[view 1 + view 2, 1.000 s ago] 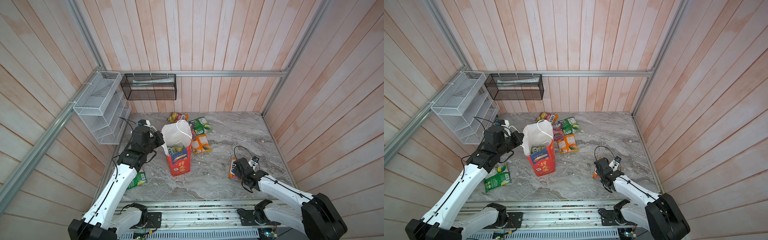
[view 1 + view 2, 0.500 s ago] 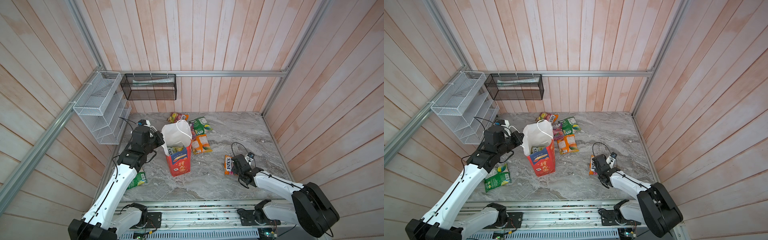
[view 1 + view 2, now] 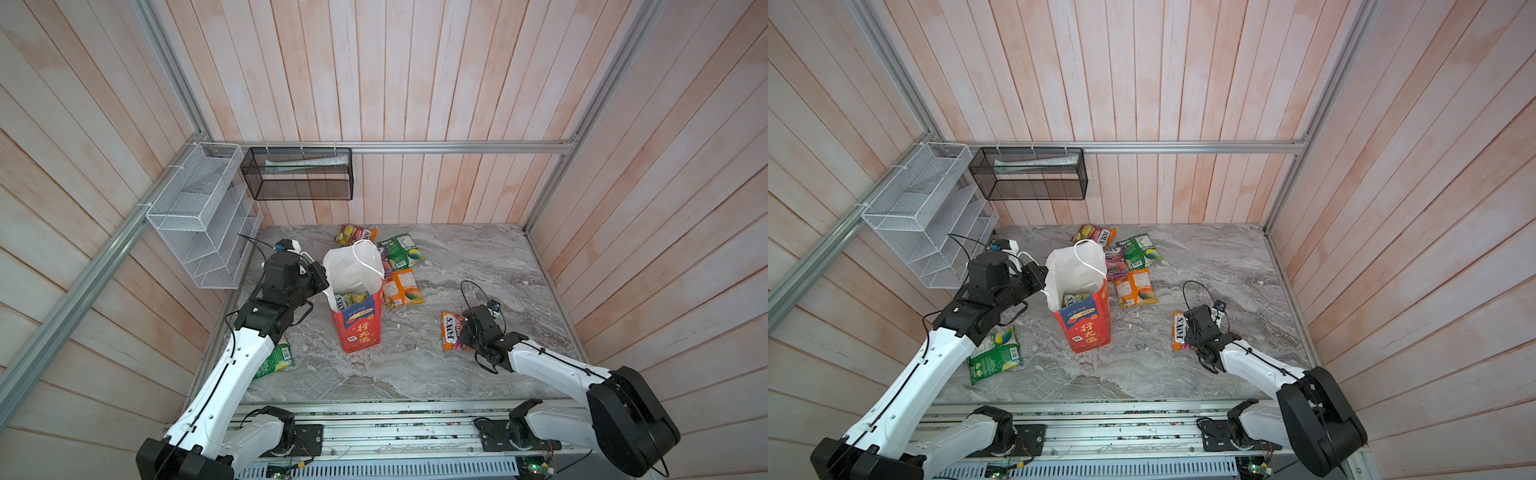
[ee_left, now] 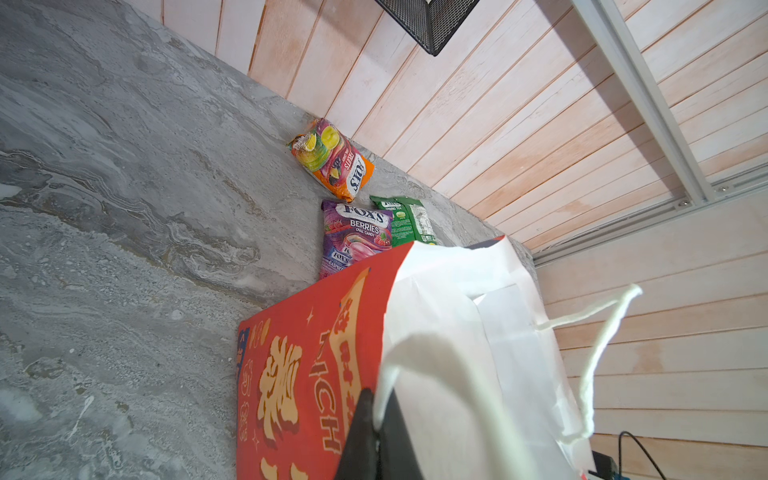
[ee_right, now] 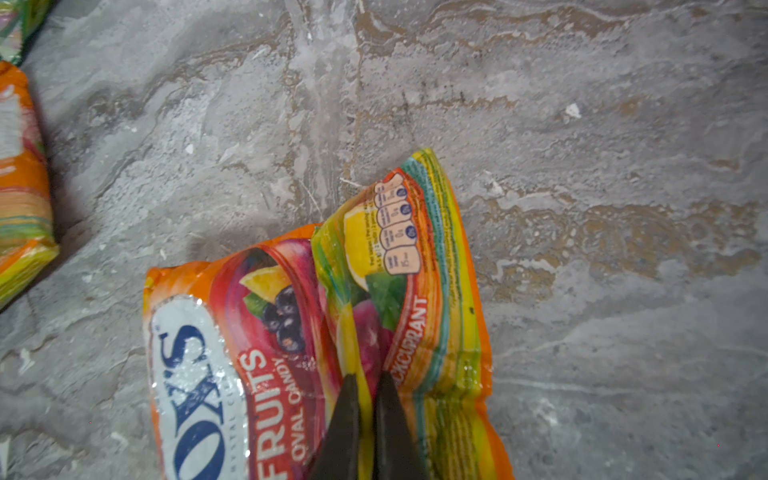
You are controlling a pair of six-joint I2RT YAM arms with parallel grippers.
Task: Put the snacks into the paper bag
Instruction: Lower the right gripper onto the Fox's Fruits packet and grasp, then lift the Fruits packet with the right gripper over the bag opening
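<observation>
The right gripper [image 5: 365, 380] has its fingers together, clamped on a pinched fold of the orange packet [image 5: 257, 353], printed "FOX'S", "FRUITS OVAL CANDY" and "...CKCURRANT". This packet rests on the tabletop [image 3: 478, 257] toward its front right corner. The left gripper [image 4: 376, 401] is clamped on the white rim of the paper bag [image 3: 357, 332]. The bag stands upright left of the tabletop's centre and shows "100%" on a blue panel above gold Chinese characters. An inner packet [image 3: 353, 297] marked "FOX'S" lies inside the bag. Toward the back edge lie the purple packet [image 4: 353, 237], "FOX'S BERRIES OVAL CANDY", the rear packet [image 4: 328, 160], "FOX'S FRUITS", and the green packet [image 4: 405, 220], whose label is unreadable.
</observation>
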